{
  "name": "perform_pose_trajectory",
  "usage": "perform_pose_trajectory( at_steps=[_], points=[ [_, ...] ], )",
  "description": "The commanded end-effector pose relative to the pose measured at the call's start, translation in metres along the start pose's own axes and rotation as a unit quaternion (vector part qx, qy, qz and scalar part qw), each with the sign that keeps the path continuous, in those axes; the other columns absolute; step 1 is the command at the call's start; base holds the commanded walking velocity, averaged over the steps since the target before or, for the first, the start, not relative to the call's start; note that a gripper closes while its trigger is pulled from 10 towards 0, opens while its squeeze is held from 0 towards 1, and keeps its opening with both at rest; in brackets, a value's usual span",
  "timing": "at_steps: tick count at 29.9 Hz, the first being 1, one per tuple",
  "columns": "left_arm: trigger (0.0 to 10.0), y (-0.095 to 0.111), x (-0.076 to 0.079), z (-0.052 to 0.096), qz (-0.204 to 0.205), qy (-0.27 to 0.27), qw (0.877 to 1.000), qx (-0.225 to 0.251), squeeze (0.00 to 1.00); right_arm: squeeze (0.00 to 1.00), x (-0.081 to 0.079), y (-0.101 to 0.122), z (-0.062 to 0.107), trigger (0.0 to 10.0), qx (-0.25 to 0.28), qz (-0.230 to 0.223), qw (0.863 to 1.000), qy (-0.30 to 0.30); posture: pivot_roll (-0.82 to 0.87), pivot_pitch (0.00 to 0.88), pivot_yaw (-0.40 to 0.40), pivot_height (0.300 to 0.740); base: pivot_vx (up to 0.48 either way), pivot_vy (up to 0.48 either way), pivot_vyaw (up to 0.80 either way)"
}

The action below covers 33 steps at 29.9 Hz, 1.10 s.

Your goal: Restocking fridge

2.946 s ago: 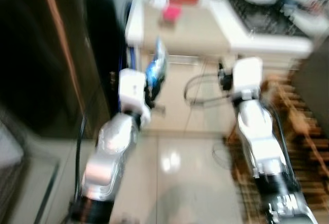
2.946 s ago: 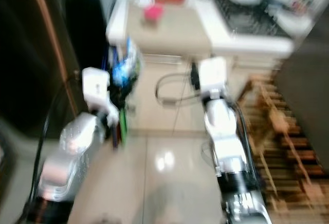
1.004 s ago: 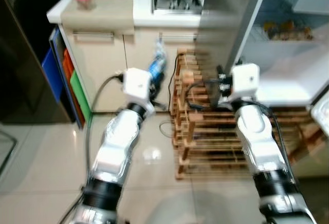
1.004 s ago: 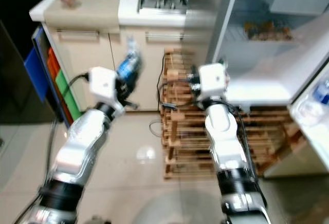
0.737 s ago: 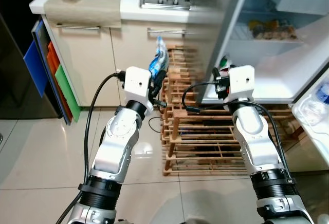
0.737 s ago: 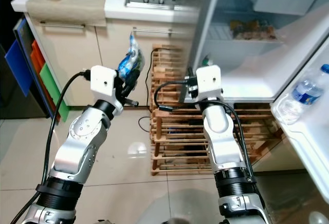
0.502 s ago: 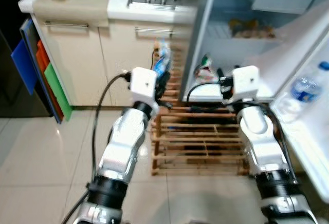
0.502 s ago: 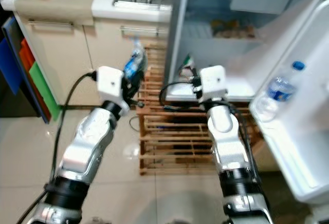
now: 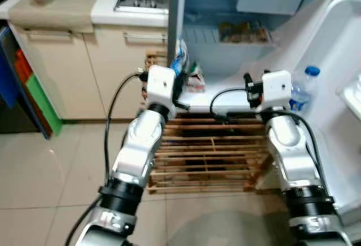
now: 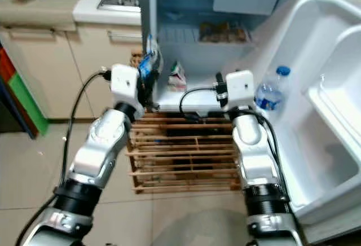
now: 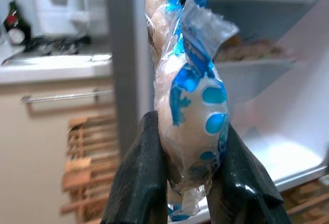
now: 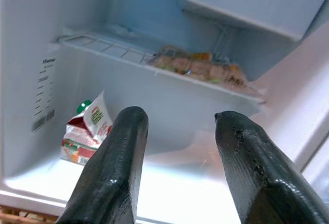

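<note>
Blue-and-white plastic wraps one food packet (image 11: 187,98), clamped upright between the two black fingers (image 11: 140,183) of the left end effector (image 11: 186,190), just in front of the open fridge (image 9: 237,0). The right end effector (image 12: 177,126) is spread wide and holds nothing; it points at the lower fridge shelf (image 12: 169,180). On that shelf lies one carton (image 12: 85,131). One tray of food (image 12: 198,66) sits on the shelf above. One water bottle (image 10: 269,95) stands in the door rack. A wooden rack (image 9: 208,161) stands low beneath both arms.
</note>
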State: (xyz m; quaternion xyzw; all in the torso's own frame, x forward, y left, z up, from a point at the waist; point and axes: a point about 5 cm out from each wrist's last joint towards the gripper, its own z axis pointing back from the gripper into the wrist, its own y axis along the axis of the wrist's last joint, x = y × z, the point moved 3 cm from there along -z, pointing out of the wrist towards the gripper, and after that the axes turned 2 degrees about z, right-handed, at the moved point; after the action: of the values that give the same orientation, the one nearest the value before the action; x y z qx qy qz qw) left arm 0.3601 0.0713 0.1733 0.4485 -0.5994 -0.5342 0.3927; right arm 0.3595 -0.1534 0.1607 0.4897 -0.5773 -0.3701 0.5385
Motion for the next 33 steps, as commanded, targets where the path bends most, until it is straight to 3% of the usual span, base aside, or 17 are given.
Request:
perform_pose_trajectory(
  at_steps=[1, 6, 11, 21, 30, 33],
  points=[
    [10.0, 0.005, -0.001, -0.002, -0.006, 0.003, 1.000, 0.010, 0.00, 0.13, 0.004, 0.001, -0.001, 10.0, -0.001, -0.001, 1.000, -0.006, -0.15, 0.000, -0.056, 0.740, 0.000, 0.000, 0.00],
    [10.0, 0.005, -0.001, -0.003, -0.008, 0.002, 1.000, 0.012, 0.00, 0.13, 0.013, -0.003, 0.000, 10.0, -0.008, 0.000, 1.000, -0.022, -0.15, 0.000, -0.050, 0.740, 0.000, 0.000, 0.00],
    [10.0, 0.005, -0.002, -0.004, -0.008, 0.001, 1.000, 0.012, 0.00, 0.15, 0.051, -0.016, 0.007, 10.0, -0.040, 0.000, 0.994, -0.100, -0.16, 0.000, -0.042, 0.740, 0.000, 0.000, 0.00],
    [10.0, 0.005, -0.003, -0.005, -0.005, -0.002, 1.000, 0.011, 0.00, 0.15, 0.085, -0.035, 0.019, 10.0, -0.090, -0.015, 0.980, -0.178, -0.16, 0.000, -0.028, 0.740, 0.000, 0.000, 0.00],
    [10.0, 0.005, -0.004, -0.006, -0.007, -0.012, 1.000, 0.008, 0.00, 0.14, 0.143, -0.046, 0.029, 10.0, -0.125, 0.020, 0.959, -0.253, -0.17, 0.000, -0.003, 0.740, 0.000, 0.000, 0.00],
    [10.0, 0.006, -0.004, -0.006, -0.006, -0.013, 1.000, 0.009, 0.00, 0.15, 0.151, -0.046, 0.030, 10.0, -0.128, 0.025, 0.956, -0.264, -0.17, 0.000, -0.001, 0.740, 0.000, 0.000, 0.00]
  ],
)
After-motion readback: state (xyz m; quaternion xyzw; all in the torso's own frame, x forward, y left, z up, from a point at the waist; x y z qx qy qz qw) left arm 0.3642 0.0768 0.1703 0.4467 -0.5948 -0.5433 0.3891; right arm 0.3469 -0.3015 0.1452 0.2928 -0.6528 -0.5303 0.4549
